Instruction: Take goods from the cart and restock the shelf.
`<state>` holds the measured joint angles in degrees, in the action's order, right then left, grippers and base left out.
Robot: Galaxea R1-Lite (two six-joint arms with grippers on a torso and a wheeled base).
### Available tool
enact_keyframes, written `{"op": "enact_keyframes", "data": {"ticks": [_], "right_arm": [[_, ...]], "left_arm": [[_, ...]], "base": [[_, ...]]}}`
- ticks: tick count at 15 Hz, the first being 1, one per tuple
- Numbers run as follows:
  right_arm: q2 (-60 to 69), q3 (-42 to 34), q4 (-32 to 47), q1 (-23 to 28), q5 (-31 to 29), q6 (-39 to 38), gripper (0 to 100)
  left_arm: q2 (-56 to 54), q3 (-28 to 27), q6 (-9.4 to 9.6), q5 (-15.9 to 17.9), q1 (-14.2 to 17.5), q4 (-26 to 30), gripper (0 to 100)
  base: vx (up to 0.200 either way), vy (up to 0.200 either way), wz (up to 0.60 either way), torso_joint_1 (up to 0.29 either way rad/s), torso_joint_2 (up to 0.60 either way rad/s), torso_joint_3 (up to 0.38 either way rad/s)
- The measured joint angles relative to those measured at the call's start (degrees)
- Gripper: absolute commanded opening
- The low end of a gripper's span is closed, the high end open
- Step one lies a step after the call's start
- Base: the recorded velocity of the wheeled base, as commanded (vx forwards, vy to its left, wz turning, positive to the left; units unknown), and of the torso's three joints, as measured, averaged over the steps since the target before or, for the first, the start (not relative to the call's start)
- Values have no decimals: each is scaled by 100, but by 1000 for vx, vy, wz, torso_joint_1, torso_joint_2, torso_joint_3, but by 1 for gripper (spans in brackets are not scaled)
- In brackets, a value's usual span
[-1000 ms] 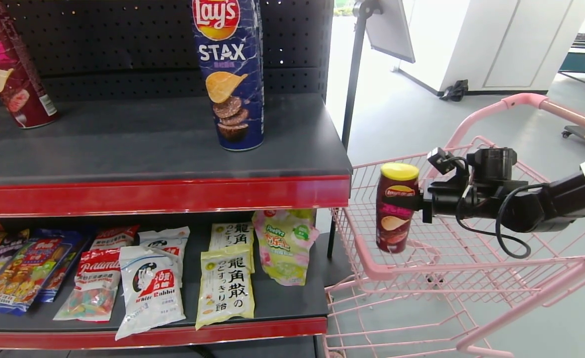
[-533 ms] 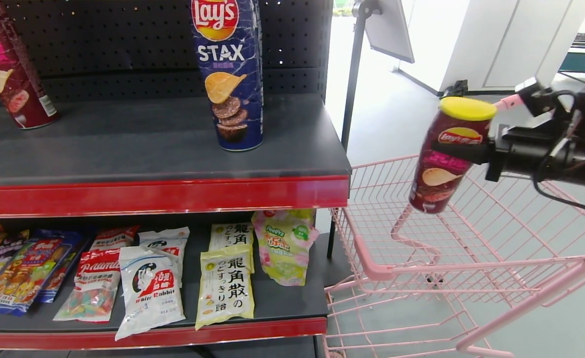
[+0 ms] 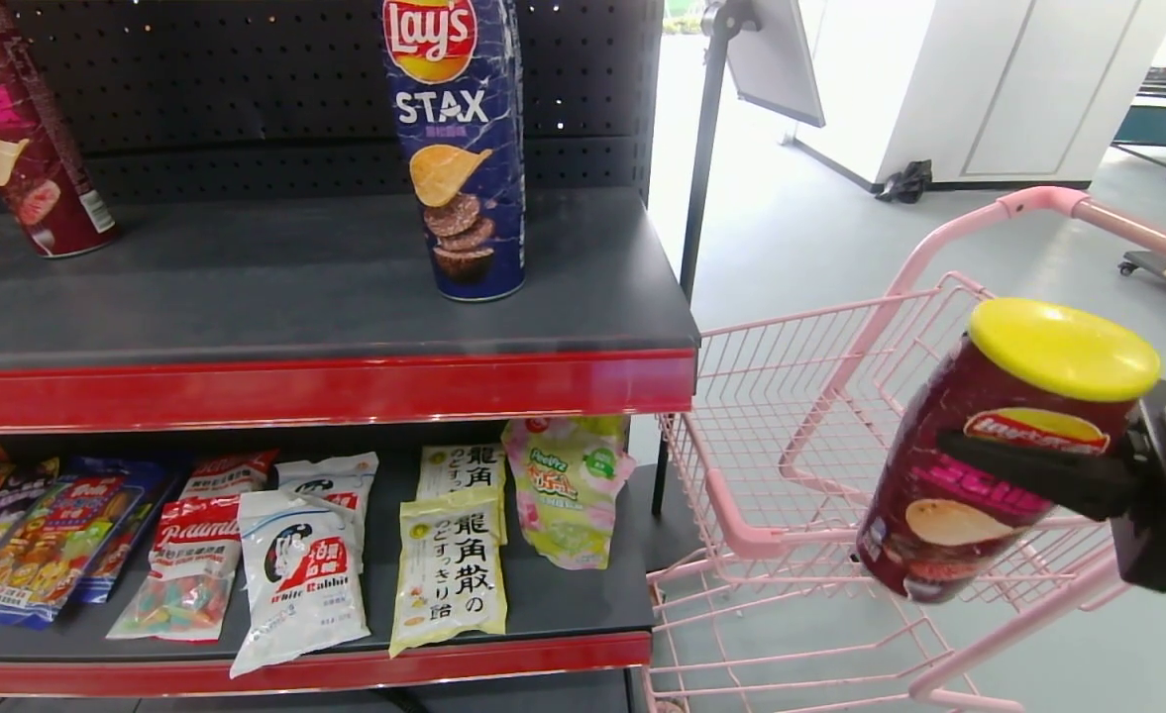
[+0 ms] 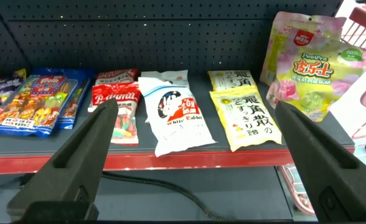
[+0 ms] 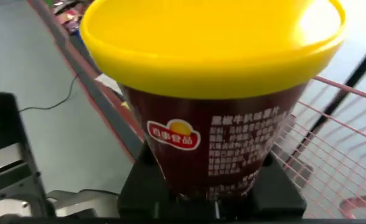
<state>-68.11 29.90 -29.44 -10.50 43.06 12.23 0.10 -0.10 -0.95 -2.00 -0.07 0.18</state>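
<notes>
Right fingers (image 3: pixel 1033 473) clamp the maroon cylindrical chip can (image 3: pixel 939 530) with a yellow plastic lid, held tilted above the pink wire cart (image 3: pixel 791 396), well right of the black shelf (image 3: pixel 295 287). Left fingers (image 4: pixel 86 155) spread wide before snack bags (image 4: pixel 177 112).

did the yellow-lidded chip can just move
Yes. Against the pink cart, the chip can in the right gripper went from its shelf-side corner rightward, nearer the camera.

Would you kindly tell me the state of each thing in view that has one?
Held can: lidded, slightly tilted, gripped.
Right gripper: shut on held can.
Left gripper: open, empty.
Blue can: upright on top shelf.
Left can: upright on top shelf.
Green pouch: propped up.
</notes>
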Motion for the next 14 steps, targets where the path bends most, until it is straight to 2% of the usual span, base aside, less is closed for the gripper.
{"op": "enact_keyframes", "data": {"ticks": [2,8,10,14], "right_arm": [[330,-216,38,-711,-463,-5,0],[107,-215,46,-2400,-762,-13,0],[-212,49,54,-2697,-881,-13,0],[-675,535,44,-2935,-1000,-20,0]], "left_arm": [[0,0,0,0,-2,0,100],[0,0,0,1,0,0,100],[0,0,0,0,-2,6,100],[0,0,0,1,-4,0,100]], "base": [[0,0,0,0,0,0],[0,0,0,0,0,0],[0,0,0,33,-94,-65],[0,0,0,150,-419,-267]]}}
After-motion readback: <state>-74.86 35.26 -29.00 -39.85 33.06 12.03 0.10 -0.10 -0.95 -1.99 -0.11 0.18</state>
